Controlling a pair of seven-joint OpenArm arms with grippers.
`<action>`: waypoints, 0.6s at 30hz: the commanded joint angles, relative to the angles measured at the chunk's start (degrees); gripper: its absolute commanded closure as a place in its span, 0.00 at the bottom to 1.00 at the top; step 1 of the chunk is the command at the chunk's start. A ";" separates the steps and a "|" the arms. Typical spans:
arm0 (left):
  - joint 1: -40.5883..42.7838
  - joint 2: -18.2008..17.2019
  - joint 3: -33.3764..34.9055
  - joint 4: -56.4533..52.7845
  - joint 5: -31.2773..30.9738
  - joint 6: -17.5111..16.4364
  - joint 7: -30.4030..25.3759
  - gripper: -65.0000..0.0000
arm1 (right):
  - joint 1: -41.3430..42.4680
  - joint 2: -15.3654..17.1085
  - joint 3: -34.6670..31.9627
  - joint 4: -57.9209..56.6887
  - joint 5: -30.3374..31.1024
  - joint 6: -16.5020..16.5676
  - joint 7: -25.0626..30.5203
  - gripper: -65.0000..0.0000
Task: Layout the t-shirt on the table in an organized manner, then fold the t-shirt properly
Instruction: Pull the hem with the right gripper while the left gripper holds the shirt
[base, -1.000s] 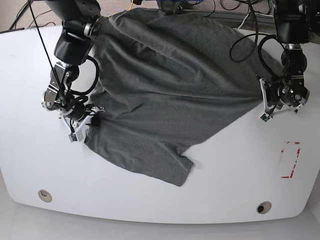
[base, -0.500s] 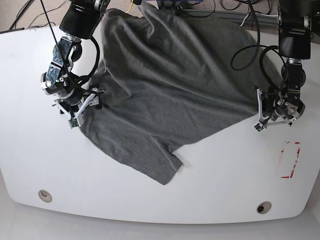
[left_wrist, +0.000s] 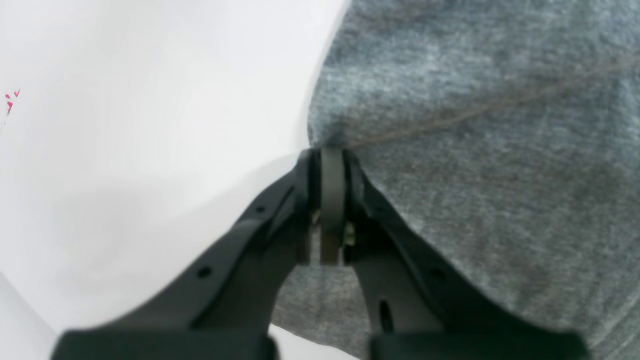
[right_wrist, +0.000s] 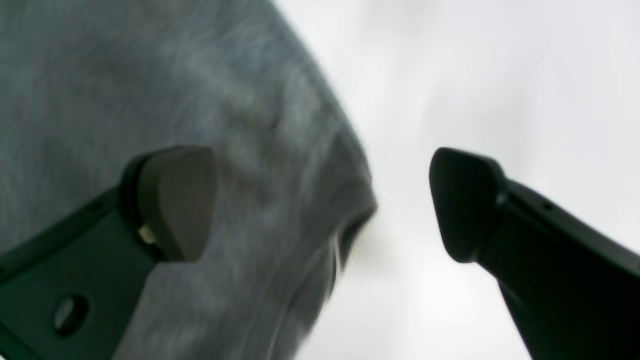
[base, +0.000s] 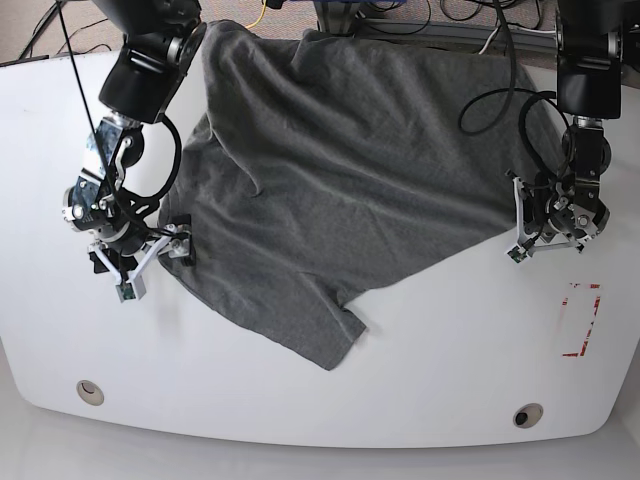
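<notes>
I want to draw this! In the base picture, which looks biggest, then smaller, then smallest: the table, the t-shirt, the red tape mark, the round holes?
1. the table
2. the t-shirt
3. the red tape mark
4. the two round holes, which look alike

T-shirt (base: 340, 160): thin knit cloth, heather grey, matt, finely flecked weave up close; soft wrinkles and creases across its spread.

Desk (base: 430, 340): hard white top, smooth and glossy, faint reflections near the front edge; two round grommets (base: 527, 414) with a dull metallic look; red tape mark (base: 581, 320), patchy and worn.

Left gripper (left_wrist: 332, 160): black moulded plastic fingers, smooth satin finish; grey rubbery-looking pad strip between them.

Right gripper (right_wrist: 322, 200): same black plastic, matt; fingertip pads (right_wrist: 175, 200) dull, slightly softer in sheen.

Cables (base: 490, 90): black, glossy sheathing.
</notes>
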 joint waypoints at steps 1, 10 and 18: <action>0.06 -0.29 0.13 -0.07 -0.28 -0.32 0.38 1.00 | 3.89 1.93 -0.02 -6.81 1.17 0.34 4.69 0.00; 0.06 -0.37 0.13 -0.07 -0.28 -0.32 0.29 1.00 | 11.97 6.06 -0.02 -28.26 1.17 0.34 14.88 0.00; 0.06 -0.29 -0.05 0.11 -0.28 -0.32 0.29 1.00 | 12.41 5.62 -0.37 -31.34 1.17 0.34 15.94 0.00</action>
